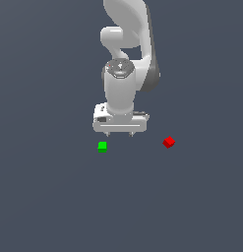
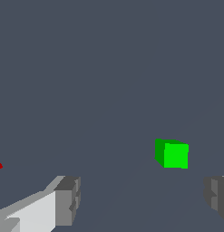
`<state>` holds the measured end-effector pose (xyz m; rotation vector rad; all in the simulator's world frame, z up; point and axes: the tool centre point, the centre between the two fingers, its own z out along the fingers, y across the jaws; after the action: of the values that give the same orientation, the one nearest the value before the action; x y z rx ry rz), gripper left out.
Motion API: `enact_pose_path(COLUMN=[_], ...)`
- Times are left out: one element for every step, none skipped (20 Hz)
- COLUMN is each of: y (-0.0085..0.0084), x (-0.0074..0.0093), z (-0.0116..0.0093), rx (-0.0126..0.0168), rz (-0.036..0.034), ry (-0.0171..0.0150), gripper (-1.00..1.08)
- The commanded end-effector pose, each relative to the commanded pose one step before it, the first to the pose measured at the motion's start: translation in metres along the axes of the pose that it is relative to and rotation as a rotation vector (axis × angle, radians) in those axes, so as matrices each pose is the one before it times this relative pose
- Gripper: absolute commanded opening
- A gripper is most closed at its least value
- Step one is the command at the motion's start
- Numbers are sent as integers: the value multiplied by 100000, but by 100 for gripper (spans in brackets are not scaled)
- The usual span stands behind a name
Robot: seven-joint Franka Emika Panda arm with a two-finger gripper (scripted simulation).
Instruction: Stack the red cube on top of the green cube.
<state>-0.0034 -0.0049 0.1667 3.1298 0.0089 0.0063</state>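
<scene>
1. One plain grey surface (image 1: pixel 44 197) carries everything. No edge or corner of it shows in either view, so places can only be given relative to the things themselves.
2. Above it hangs the white arm (image 1: pixel 124 88), pointing straight down, with the tool (image 1: pixel 119 134) at its end.
3. The tool is spread wide and holds nothing. In the wrist view its two grey fingers (image 2: pixel 68 199) stand far apart with only bare surface between them, touching neither cube.
4. The red cube (image 1: pixel 168 142) sits on the surface well apart from the tool, toward the exterior view's right, turned at an angle. Only a sliver of it shows at the rim of the wrist view.
5. The green cube (image 1: pixel 102 146) rests flat on the surface toward the exterior view's left, just beside the tool's near finger as seen from outside, and well apart from the red cube.
6. Judged from this, the task is at its first step: reaching for the red cube, not yet grasped. The next move calls for shifting the tool over the red cube, turning to match its angle, then descending with the fingers either side.
</scene>
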Motion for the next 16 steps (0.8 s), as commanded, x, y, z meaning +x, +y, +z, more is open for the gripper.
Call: enact_pose_path(y=[1, -73, -221, -364, -509, -650, -791, -929, -1062, -1193, -1317, -1437, -1551, -1659, -1763, -1830], x=[0, 6, 17, 28, 38, 48, 57, 66, 74, 81, 88, 94, 100, 104, 109, 111], z=[0, 25, 77, 128, 179, 229, 278, 327, 374, 420, 464, 506, 547, 586, 623, 648], rx=[0, 4, 18, 30, 42, 53, 64, 74, 84, 92, 98, 103, 106, 107, 108, 108], rz=[0, -138, -420, -693, -968, -1238, -1507, -1768, -2023, -2273, -2511, -2742, -2962, -3172, -3373, -3505], ry=[0, 1, 0, 1, 1, 1, 1, 1, 1, 1, 1, 0, -1, -3, -5, -6], gripper=[100, 100, 100, 100, 100, 100, 100, 100, 100, 100, 100, 100, 100, 100, 100, 100])
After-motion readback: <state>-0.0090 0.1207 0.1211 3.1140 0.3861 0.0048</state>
